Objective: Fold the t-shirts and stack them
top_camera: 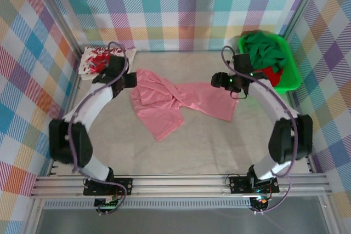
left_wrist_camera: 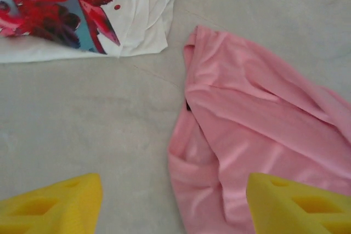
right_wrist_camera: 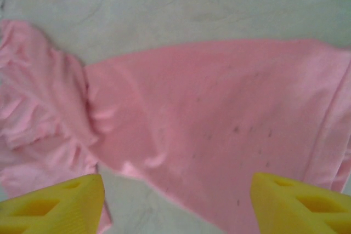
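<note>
A salmon-pink t-shirt (top_camera: 170,100) lies crumpled and spread across the middle of the table. My left gripper (top_camera: 130,80) hovers over its left edge, jaws open and holding nothing. In the left wrist view the yellow fingers (left_wrist_camera: 66,204) stand wide apart, with the pink cloth (left_wrist_camera: 263,119) under the right one. My right gripper (top_camera: 218,82) hangs open above the shirt's right part (right_wrist_camera: 208,119), nothing between its fingers (right_wrist_camera: 299,204). A white t-shirt with red print (top_camera: 96,58) (left_wrist_camera: 82,15) lies at the back left. Dark green (top_camera: 266,47) and red (top_camera: 272,73) t-shirts sit in the tray.
A bright green plastic tray (top_camera: 293,78) stands at the back right corner. Bare grey table (top_camera: 208,141) stretches in front of the pink shirt. Checked walls close in the back and both sides.
</note>
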### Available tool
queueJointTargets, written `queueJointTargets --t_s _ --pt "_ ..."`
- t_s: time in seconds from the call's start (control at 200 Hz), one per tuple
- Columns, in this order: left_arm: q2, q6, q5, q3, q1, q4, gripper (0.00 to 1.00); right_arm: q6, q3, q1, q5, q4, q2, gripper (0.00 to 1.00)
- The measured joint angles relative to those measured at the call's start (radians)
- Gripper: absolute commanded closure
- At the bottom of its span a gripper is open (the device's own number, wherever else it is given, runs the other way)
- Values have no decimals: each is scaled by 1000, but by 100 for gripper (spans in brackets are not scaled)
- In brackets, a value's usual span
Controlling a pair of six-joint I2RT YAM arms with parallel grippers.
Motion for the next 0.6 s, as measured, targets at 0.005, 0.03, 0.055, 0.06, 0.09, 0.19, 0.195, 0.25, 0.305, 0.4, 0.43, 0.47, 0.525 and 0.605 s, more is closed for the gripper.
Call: queueJointTargets --t_s 0.005,0.03,0.055,0.06,0.09,0.19,0.195,0.25,0.305,0.4,0.43,0.47,0.525,0.605 --pt "-11 -3 2 -9 -2 2 33 0 -9 1 -1 4 -9 26" --pt "-46 -17 8 -37 -9 9 34 -1 -43 7 -3 18 -37 26" --pt "-74 -31 16 -63 -16 14 35 -1 -73 13 -6 29 -58 26" --pt "-78 -33 17 -66 -18 15 35 -2 -81 14 -6 32 -63 26" --pt "-100 -50 27 -95 -27 24 37 -2 -107 19 -8 42 -74 26" --pt "-78 -90 62 -159 -50 41 41 2 -135 31 -16 51 -29 25" --pt "-76 -90 63 -160 -51 41 41 2 -135 31 -17 52 -22 25" --pt "-19 -108 85 -169 -60 41 44 12 -132 31 -16 57 37 22" --pt "45 -126 113 -169 -71 46 44 21 -129 32 -14 56 89 22" --pt "127 -142 136 -168 -129 65 46 44 -129 34 8 45 150 22" --pt "140 -146 140 -168 -156 67 47 50 -129 36 19 39 158 22" --pt "157 -151 148 -166 -199 69 51 55 -128 38 35 30 162 22" --pt "179 -174 167 -163 -245 82 52 59 -128 38 53 20 165 22" --pt "204 -206 211 -168 -290 122 52 65 -128 38 67 13 169 22"
